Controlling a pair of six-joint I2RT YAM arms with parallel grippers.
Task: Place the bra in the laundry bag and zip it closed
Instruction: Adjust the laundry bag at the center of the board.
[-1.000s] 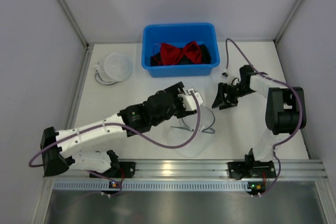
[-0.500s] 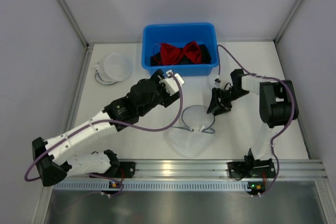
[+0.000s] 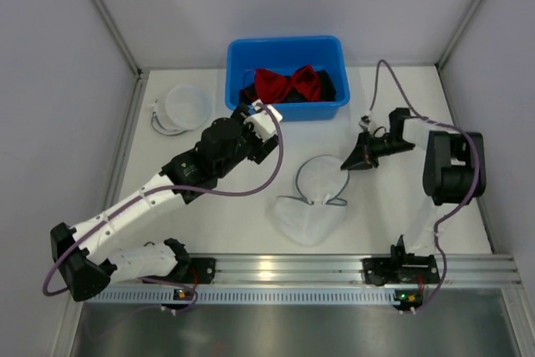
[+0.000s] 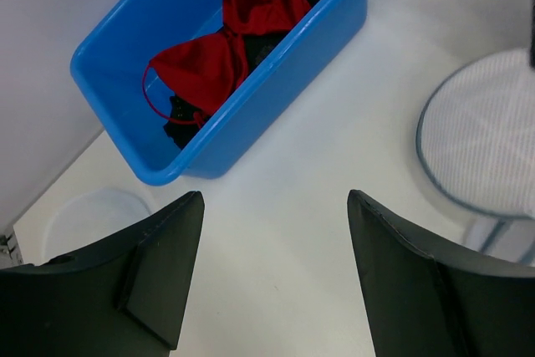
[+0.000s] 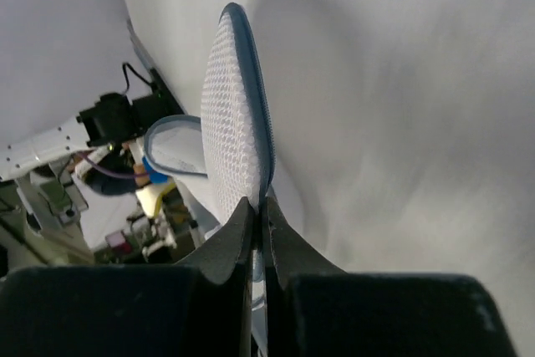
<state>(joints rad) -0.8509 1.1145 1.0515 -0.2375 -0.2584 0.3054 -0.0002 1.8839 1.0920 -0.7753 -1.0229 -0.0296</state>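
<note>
Since a second earlier, the spread left fingers (image 4: 159, 265) had swung up beside the blue bin (image 3: 284, 112) holding the red bra (image 3: 288, 84); the right fingers (image 5: 226, 248) had pinched the laundry bag (image 3: 322, 177) by its rim on the desk (image 3: 393, 206). The best course seemed to be clearing the bin wall, then descending on the bra's middle.

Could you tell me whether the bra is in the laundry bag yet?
Not yet: the red bra lies in the blue bin, apart from the mesh laundry bag.
</note>
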